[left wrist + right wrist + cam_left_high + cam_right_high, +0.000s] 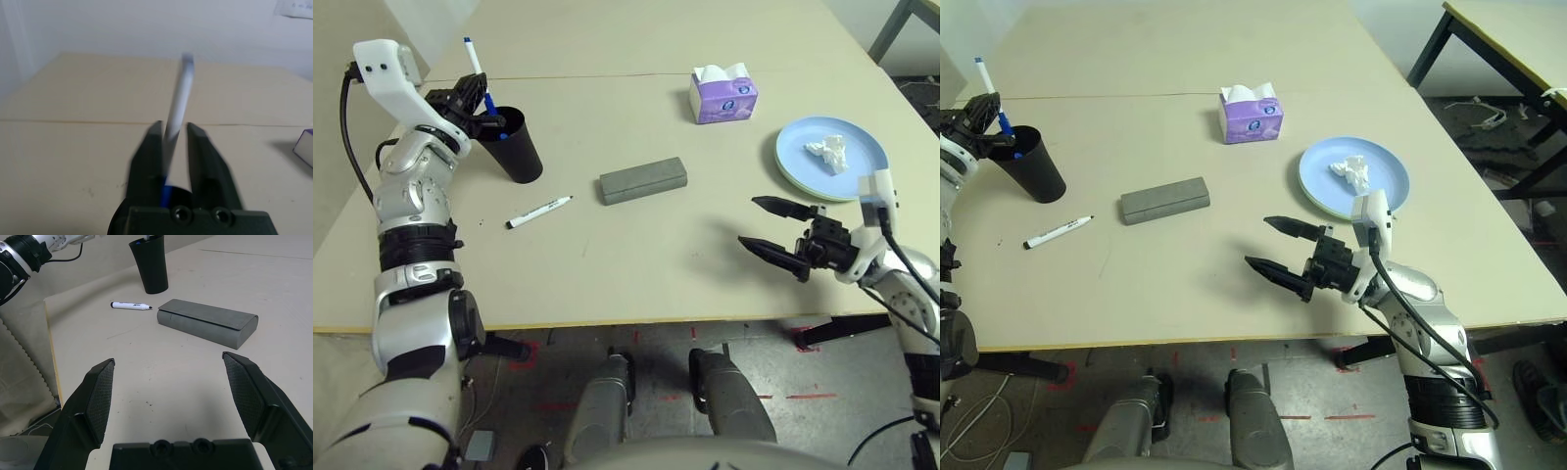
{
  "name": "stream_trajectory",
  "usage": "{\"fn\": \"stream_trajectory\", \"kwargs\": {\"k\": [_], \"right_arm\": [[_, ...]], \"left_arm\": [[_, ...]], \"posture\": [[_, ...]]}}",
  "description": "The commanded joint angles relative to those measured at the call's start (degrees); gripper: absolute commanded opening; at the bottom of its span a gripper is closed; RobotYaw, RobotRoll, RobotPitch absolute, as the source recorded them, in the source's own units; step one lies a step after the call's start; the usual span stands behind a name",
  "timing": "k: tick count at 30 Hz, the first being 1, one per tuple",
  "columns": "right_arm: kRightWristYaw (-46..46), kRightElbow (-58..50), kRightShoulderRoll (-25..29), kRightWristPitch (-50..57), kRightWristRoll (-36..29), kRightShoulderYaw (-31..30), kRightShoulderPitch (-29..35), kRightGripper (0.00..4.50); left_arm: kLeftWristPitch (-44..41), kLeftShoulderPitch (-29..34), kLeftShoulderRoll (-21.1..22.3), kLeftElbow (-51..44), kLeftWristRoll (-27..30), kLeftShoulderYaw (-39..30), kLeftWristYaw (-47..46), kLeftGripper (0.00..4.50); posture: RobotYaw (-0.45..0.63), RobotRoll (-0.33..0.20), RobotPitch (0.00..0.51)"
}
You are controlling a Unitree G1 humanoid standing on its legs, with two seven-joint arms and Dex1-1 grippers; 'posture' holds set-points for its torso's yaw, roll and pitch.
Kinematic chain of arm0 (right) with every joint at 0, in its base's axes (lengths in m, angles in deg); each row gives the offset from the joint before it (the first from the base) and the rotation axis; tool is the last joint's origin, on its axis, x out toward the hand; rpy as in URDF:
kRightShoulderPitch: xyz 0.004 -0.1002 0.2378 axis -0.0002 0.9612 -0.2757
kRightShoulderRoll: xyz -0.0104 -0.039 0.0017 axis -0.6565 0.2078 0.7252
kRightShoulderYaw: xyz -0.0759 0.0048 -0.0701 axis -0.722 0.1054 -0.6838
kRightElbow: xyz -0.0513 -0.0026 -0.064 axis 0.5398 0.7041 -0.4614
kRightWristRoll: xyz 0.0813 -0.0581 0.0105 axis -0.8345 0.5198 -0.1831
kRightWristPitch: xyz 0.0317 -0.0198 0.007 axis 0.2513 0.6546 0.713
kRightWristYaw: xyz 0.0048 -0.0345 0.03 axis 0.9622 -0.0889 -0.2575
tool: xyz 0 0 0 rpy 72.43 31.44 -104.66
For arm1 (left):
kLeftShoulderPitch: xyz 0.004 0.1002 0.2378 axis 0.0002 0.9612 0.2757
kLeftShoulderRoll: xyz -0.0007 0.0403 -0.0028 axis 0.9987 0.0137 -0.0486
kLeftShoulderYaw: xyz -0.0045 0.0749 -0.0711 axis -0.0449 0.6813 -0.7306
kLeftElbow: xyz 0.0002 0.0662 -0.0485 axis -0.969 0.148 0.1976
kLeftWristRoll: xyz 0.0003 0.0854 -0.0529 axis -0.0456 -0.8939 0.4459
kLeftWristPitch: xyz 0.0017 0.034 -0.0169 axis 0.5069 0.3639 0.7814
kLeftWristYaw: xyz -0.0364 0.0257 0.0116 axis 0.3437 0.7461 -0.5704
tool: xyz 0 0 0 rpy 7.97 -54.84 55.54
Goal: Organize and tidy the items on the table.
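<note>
My left end effector [174, 125] stands slightly open around the blue-capped marker [473, 57], which leans in the black cup [515, 155]; my right end effector [750, 223] is wide open and empty over the desk [636, 264], near the grey case [644, 182], black-capped marker [539, 211] bearing tiny unreadable print, purple tissue box's [724, 102] blue logo illegible, crumpled tissue [832, 154] on the blue plate [791, 147]

Open table [607, 264] between the black-tipped marker [538, 211] and the right pincer [781, 238], and along the near edge; the strip behind the grey case [644, 181] is also free, up to the tissue pack [723, 94]. Black cup [515, 147] with upright marker [473, 55] blocks the left side, grey case the middle, stacked plates [808, 174] the right, just beyond the right pincer.
</note>
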Motion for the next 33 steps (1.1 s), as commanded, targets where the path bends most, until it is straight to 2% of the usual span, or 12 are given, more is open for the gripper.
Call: {"fn": "stream_trajectory", "kwargs": {"k": [1, 7, 8, 13, 16, 22, 24, 27, 30, 33], "right_arm": [[0.0, -1.0, 0.4, 0.5, 0.0, -0.3, 0.5, 4.5], [-0.1, -0.7, 0.2, 0.4, 0.1, -0.6, 0.4, 4.5], [-0.1, -0.6, 0.1, 0.4, 0.1, -0.7, 0.3, 4.5], [-0.3, -0.1, 0.1, 0.3, 0.3, -0.9, 0.1, 4.5], [-0.5, 0.2, 0.2, 0.2, 0.4, -1.1, -0.2, 4.5], [-0.9, 1.0, 0.2, 0.3, 0.6, -1.4, -1.0, 4.5], [-0.9, 1.0, 0.1, 0.3, 0.6, -1.5, -1.1, 4.5], [-0.8, 0.9, 0.0, 0.4, 0.5, -1.4, -1.0, 4.5], [-0.8, 0.6, 0.1, 0.4, 0.4, -1.3, -0.6, 4.5], [-0.8, 0.4, 0.1, 0.4, 0.3, -1.3, -0.4, 4.5]], "left_arm": [[-0.9, 0.7, 0.4, -1.2, -0.4, 0.4, 0.0, 2.24], [-1.3, 0.8, 1.0, -1.7, -0.4, 0.2, 0.3, 4.33], [-1.0, 0.8, 1.1, -1.9, -0.4, 0.2, 0.5, 4.48], [0.3, -0.3, 1.2, -9.0, 2.6, 0.4, 5.4, 4.48], [-3.3, 0.6, 2.8, -20.2, 4.8, 6.5, 15.7, 4.48], [-17.1, 7.9, 12.9, -38.2, 0.5, 25.8, 30.6, 4.48], [-21.6, 10.9, 17.2, -39.3, -3.3, 30.7, 32.2, 4.48], [-25.7, 14.3, 21.2, -38.2, -6.6, 33.5, 32.9, 4.48], [-29.0, 16.7, 23.6, -37.4, -8.7, 33.8, 32.6, 4.48], [-28.8, 18.4, 24.7, -35.0, -12.5, 33.7, 30.4, 4.48]], "posture": [[-0.22, 0.0, 0.212], [-0.22, 0.0, 0.212], [-0.22, 0.0, 0.212], [-0.21, 0.0, 0.209], [-0.2, 0.0, 0.206], [-0.2, 0.0, 0.205], [-0.21, 0.0, 0.205], [-0.21, 0.0, 0.203], [-0.21, 0.0, 0.2], [-0.2, 0.0, 0.198]]}}
